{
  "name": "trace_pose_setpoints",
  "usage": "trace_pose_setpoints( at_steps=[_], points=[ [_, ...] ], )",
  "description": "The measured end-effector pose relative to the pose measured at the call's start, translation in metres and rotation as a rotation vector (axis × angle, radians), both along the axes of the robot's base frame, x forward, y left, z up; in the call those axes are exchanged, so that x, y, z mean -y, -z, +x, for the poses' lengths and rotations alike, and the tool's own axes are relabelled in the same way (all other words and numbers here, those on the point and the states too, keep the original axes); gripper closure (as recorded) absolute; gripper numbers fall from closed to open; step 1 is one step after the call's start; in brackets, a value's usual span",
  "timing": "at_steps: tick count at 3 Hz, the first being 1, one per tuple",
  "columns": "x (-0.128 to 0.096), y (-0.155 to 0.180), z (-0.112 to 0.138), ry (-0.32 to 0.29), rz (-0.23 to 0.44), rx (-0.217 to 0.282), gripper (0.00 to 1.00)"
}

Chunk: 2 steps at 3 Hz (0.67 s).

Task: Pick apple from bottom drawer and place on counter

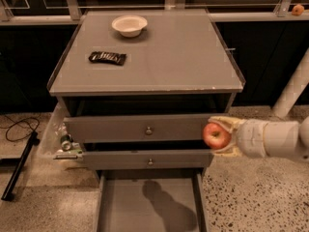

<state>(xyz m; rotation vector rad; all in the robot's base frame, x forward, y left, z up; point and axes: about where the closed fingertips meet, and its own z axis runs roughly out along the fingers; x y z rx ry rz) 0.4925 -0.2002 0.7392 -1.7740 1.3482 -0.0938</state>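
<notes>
My gripper (218, 136) comes in from the right and is shut on the red apple (216, 136), with pale fingers above and below it. It holds the apple in the air in front of the right end of the upper drawer front (140, 128), well above the bottom drawer (147, 204). The bottom drawer is pulled out and its grey floor is bare, with the arm's shadow on it. The grey counter (164, 57) is above and to the left of the apple.
A white bowl (129, 25) and a dark snack bar (107, 57) lie on the counter's back left. A second knobbed drawer front (147, 159) sits below the first. A small orange fruit (298, 9) rests on the far right ledge. A white post (292, 91) stands at right.
</notes>
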Motion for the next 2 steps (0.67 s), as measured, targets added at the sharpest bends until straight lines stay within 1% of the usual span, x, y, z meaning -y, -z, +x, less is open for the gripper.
trace_pose_setpoints(
  at_steps=[1,2],
  points=[
    [-0.001,-0.057,0.006,-0.048,-0.074,0.026,1.0],
    [-0.011,-0.111,0.003,-0.066,-0.068,0.09,1.0]
  ],
)
